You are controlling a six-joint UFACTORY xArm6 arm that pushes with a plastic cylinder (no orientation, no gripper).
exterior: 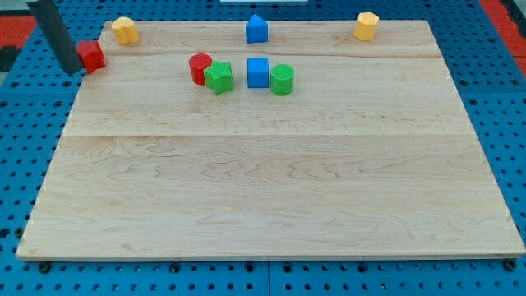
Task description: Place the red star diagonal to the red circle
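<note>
The red star [92, 55] lies at the board's upper left edge. My tip [75, 71] is at the star's left side, touching or nearly touching it. The red circle [199, 67] stands to the star's right, in the upper middle, touching a green star [219, 77] on its right.
A yellow block [124, 30] sits at the top left, just right of the red star. A blue cube [258, 72] and green cylinder [282, 80] stand right of the green star. A blue house-shaped block [257, 30] and a yellow hexagon [366, 25] lie along the top edge of the wooden board [271, 189].
</note>
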